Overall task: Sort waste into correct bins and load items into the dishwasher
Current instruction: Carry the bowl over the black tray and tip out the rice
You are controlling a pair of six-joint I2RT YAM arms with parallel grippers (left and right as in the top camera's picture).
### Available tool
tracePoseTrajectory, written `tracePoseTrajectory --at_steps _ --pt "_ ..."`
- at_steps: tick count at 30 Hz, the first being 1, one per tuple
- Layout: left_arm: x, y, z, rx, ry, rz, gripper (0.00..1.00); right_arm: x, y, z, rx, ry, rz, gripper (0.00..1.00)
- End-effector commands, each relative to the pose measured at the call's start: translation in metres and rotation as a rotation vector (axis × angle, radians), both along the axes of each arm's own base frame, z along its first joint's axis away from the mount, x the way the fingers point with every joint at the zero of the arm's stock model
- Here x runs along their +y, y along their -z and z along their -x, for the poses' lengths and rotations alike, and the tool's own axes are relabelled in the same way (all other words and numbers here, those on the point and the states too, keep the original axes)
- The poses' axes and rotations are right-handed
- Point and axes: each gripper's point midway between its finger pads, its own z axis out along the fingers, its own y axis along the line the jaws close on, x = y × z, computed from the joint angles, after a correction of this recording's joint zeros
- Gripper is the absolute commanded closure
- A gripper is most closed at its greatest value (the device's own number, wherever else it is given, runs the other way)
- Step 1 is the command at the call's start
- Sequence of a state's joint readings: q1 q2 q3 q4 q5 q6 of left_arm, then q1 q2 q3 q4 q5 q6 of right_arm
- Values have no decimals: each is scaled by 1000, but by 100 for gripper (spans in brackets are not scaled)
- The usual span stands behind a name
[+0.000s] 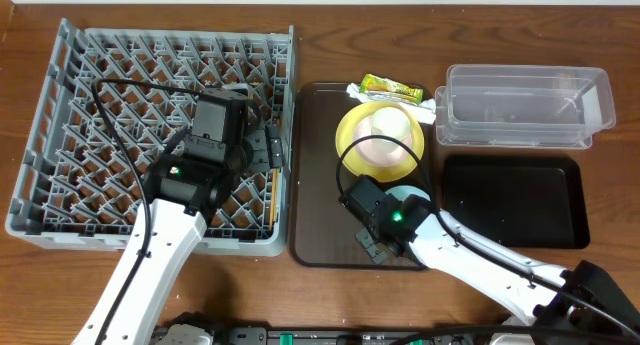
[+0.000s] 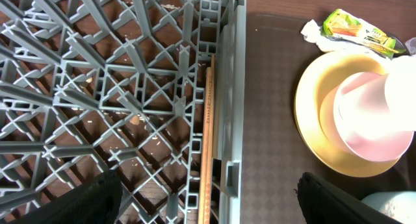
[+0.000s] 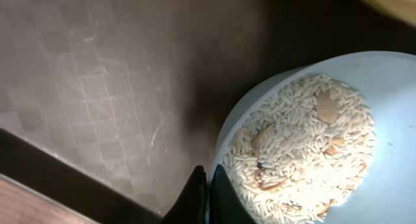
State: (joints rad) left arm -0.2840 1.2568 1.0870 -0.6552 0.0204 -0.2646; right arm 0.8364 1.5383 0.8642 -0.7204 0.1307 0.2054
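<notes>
Right gripper (image 3: 207, 188) pinches the bowl (image 3: 396, 87) rim between its fingers, so next lift and tip it to dump the rice (image 3: 305, 146); left gripper (image 2: 208, 188) is spread.

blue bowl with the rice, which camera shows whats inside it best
The right wrist view: it looks straight into the bowl, showing rice with pale slices. Overhead shows only a sliver of its rim, contents hidden. The left wrist view catches just a pale blue edge in its bottom right corner.

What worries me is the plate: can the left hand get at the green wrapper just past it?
Probably yes: the left hand is open, and the wrapper lies in the open beyond the plate, right up against its far edge.
</notes>
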Motion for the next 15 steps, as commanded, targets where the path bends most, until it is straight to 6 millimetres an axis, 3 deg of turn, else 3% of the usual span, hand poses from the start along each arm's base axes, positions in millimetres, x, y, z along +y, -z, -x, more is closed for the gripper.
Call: tracePoseTrajectory --at_steps 1,9,14,15 --pt "2 -1 -2 -2 -6 -5 11 9 -9 -7 -23 4 -32 99" --pt "2 -1 -2 -2 -6 -5 11 27 -97 -45 -188 42 -138 99" --pt "2 -1 -2 -2 -6 -5 11 1 -134 -67 -220 171 -234 99" --pt "2 -1 -2 -2 -6 -5 11 -13 -141 -72 -191 226 -291 99"
